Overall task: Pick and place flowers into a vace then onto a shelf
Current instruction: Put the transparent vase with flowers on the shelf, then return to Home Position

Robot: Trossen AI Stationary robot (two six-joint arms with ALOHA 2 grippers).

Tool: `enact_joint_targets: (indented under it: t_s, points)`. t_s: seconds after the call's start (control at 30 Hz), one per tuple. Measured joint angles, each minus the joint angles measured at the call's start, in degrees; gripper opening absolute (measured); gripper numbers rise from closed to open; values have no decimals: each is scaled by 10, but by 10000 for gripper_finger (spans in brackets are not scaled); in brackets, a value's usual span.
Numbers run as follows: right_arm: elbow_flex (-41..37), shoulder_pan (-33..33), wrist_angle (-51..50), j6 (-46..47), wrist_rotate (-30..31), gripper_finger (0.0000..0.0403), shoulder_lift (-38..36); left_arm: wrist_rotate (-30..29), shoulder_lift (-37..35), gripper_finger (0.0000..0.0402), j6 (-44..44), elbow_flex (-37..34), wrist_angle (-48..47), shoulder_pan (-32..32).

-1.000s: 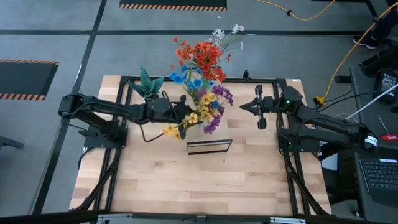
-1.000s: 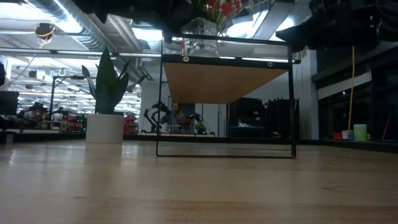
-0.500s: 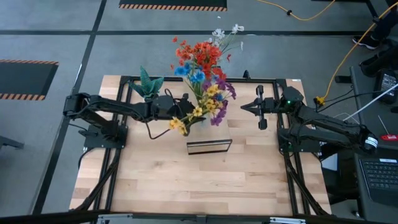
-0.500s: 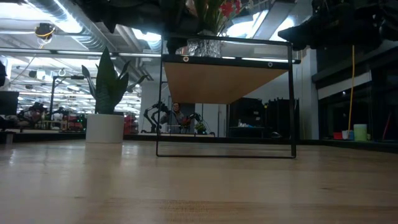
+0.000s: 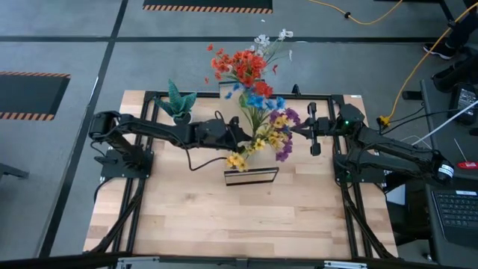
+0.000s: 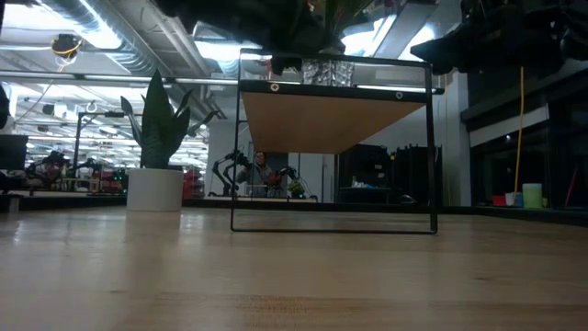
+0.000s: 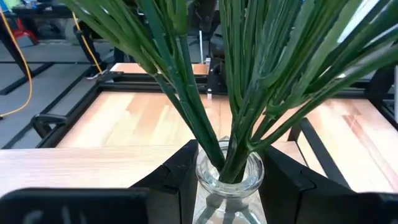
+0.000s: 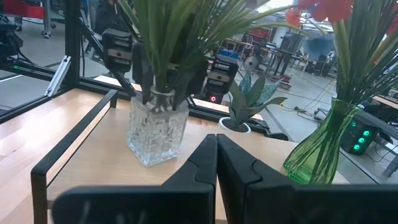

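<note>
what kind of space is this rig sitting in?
Likely an industrial robotics lab or workshop: exposed ceiling ducts, hazard-striped floor markings, and another robot-arm station with a person in the background.

In the low view the flowers (image 6: 317,11) were cut off by the top edge, their blooms unseen; the shelf (image 6: 335,118) showed only its underside, and the far person (image 6: 261,171) was too small to tell

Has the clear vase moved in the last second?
Yes. The clear vase, held by the left pincer, has shifted rightward along the shelf, toward the right pincer.
</note>
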Motion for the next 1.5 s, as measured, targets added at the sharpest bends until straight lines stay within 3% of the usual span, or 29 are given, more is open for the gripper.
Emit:
enact_joint_targets:
  t_s: [0.6, 0.8, 0.9, 1.5]
  points:
    - [0, 0, -25, 0, 0, 12, 0, -17, 3, 123, 12, 11, -20, -45]
    - [0, 0, -26, 0, 0, 12, 0, -29, 3, 223, 16, 11, -21, -56]
    - [0, 0, -26, 1, 0, 12, 0, -43, 3, 251, 16, 11, -21, -58]
    - [0, 0, -29, 1, 0, 12, 0, -50, -72, 258, 20, 10, -132, -59]
